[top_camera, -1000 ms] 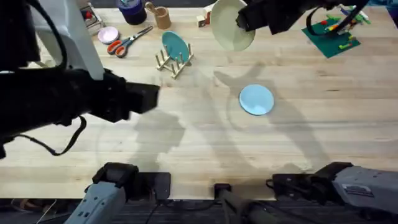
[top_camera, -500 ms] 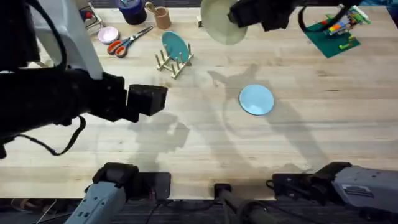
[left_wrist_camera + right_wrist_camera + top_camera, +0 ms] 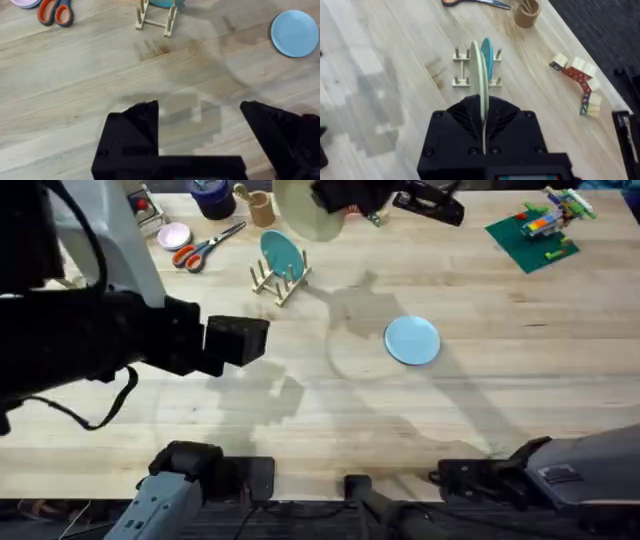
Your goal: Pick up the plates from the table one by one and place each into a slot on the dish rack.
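Fingers (image 3: 483, 117) pinch one yellow plate (image 3: 477, 75); one blue plate (image 3: 412, 340) lies flat.

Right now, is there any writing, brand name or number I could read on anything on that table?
None can be read.
The yellow plate, the blue plate and the teal plate are plain.
The wooden rack and the scissors bear no marks that I can see.
The toy bricks are too small to tell.
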`<state>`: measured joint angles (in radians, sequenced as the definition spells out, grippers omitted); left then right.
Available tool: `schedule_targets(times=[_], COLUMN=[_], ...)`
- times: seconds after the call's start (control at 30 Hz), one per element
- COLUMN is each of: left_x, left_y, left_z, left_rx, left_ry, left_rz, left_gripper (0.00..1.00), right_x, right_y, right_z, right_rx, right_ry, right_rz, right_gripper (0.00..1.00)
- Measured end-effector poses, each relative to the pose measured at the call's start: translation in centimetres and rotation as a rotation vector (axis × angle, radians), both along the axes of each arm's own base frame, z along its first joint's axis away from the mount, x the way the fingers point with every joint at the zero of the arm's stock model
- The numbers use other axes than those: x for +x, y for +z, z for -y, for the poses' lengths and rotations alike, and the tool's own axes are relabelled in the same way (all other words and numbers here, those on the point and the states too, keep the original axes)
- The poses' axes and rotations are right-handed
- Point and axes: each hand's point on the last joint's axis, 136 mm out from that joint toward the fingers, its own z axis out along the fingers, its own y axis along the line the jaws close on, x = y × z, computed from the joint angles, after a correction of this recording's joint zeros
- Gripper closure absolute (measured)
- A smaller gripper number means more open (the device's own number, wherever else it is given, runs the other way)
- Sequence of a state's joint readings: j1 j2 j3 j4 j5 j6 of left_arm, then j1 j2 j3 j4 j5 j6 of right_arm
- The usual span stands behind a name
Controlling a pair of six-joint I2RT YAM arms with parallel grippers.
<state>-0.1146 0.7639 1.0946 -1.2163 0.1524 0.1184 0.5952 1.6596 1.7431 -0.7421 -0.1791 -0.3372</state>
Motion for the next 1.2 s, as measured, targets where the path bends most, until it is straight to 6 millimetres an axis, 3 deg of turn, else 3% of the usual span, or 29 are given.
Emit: schedule_targets(times=[0.47,0.67,1.03,1.2], left_x=[0.0,0.0,0.0,0.0], left_y=[0.0,0.0,0.0,0.0], left_z=[0.0,0.0,0.0,0.0], left_rx=[0.000,0.000,0.000,0.000], left_ry=[0.000,0.000,0.000,0.000], left_rz=[0.000,0.000,0.000,0.000], left_gripper=[0.005,0.005,0.006,0.006], right_x=[3.4,3.6,4.0,4.4], right_y=[-5.3,-6.2,-5.6,-7.2], right_z=[-5.4,-5.9,-6.2,-6.5], right_rx=[-0.031,-0.037,-0.020,-0.037], right_ry=[0.050,0.055,0.055,0.055], right_rz=[-0.042,-0.050,-0.026,-0.049], right_gripper=[0.972,0.972,0.972,0.972])
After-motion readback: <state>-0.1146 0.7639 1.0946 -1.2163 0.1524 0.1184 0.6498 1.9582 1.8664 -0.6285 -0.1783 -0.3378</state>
